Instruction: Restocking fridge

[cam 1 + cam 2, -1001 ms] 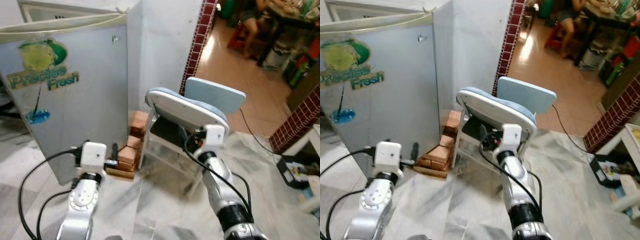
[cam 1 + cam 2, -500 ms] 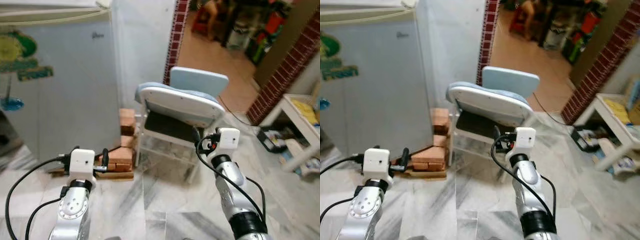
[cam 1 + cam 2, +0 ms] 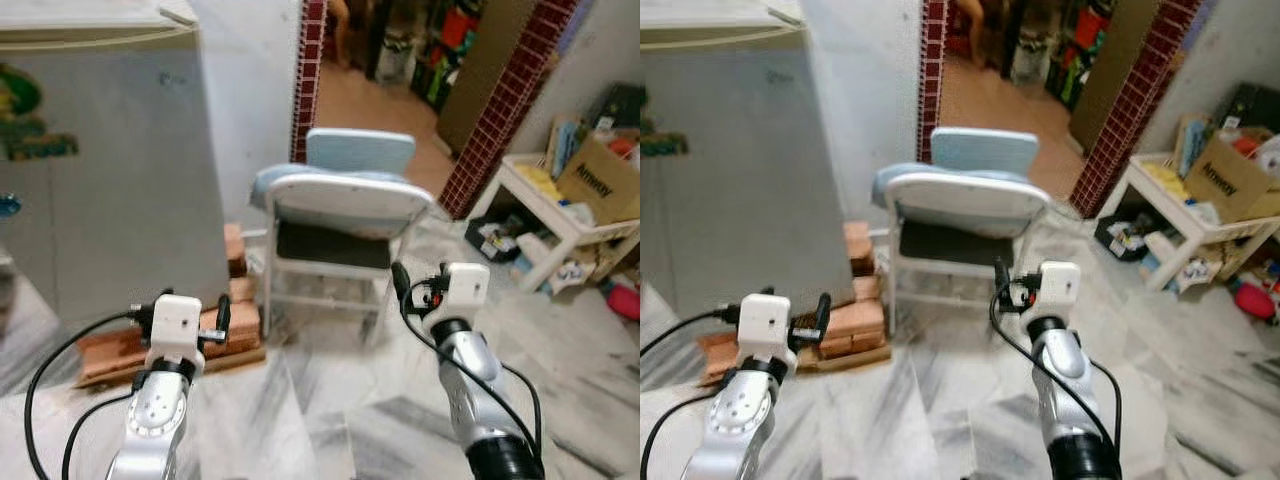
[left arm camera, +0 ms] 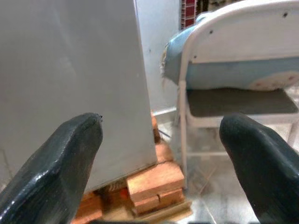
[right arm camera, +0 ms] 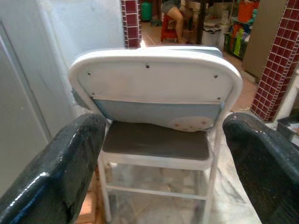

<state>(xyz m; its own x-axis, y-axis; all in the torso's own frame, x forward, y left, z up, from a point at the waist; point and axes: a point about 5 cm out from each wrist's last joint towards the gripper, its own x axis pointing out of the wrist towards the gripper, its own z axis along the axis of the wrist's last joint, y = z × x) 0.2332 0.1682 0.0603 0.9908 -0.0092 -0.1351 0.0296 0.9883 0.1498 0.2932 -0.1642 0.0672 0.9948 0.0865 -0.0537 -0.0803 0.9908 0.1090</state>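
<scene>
A grey fridge (image 3: pixel 100 170) with a green sticker stands at the left, raised on bricks (image 3: pixel 238 300) and a wooden board. My left gripper (image 3: pixel 222 312) is held low in front of its near corner, open and empty; in the left wrist view the left gripper (image 4: pixel 163 123) frames the fridge wall (image 4: pixel 70 84) and the bricks (image 4: pixel 154 182). My right gripper (image 3: pixel 398 280) hovers just before a white folding chair (image 3: pixel 340 215), open with nothing held. The right gripper (image 5: pixel 166 123) faces the chair's back (image 5: pixel 154 84).
The chair with its pale blue cushion stands right beside the fridge. A low white table (image 3: pixel 560 225) with a cardboard box (image 3: pixel 595 170) and clutter sits at the right. Red-tiled pillars (image 3: pixel 500 110) frame a doorway behind; a person (image 5: pixel 175 14) sits far off. The floor is grey marble.
The whole picture has shifted: the camera has turned right, so the fridge sits further left and the white table has come into view. Both arms have turned with the camera, grippers still open.
</scene>
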